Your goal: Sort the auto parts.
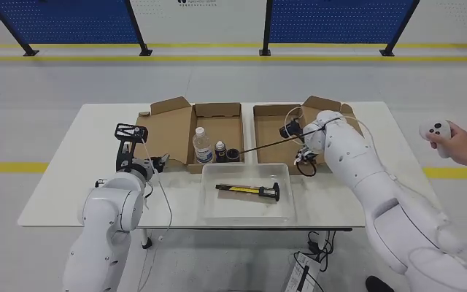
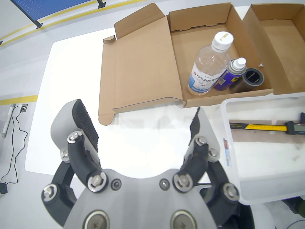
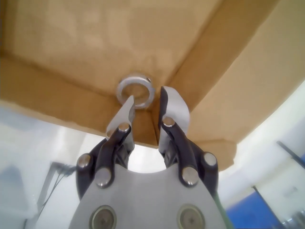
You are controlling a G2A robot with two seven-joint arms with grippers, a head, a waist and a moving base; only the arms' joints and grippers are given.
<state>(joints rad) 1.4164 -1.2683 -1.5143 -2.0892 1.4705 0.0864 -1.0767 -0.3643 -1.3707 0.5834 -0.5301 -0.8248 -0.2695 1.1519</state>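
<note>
Two robot arms work at a white table [image 1: 73, 182] that carries two open cardboard boxes and a clear bin.

The right gripper [image 3: 147, 97] hangs over a near corner of the right-hand box [image 3: 95, 24], its jaws parted by a narrow gap with nothing clamped between them. A silvery metal ring [image 3: 134, 77] lies flat in that corner on the box floor. One fingertip [image 3: 128, 106] overlaps the ring's rim, and whether it touches cannot be told from this angle. The left gripper [image 2: 138, 110] hovers above bare tabletop with its jaws spread wide and empty, just in front of the left-hand box [image 2: 200, 17] and beside the clear bin [image 2: 226, 120]. The left-hand box holds an upright clear bottle [image 2: 209, 70], a spray can [image 2: 228, 75] and a black cylinder [image 2: 252, 78], grouped close together in its near corner. A caliper [image 2: 266, 127] lies flat in the bin.
</note>
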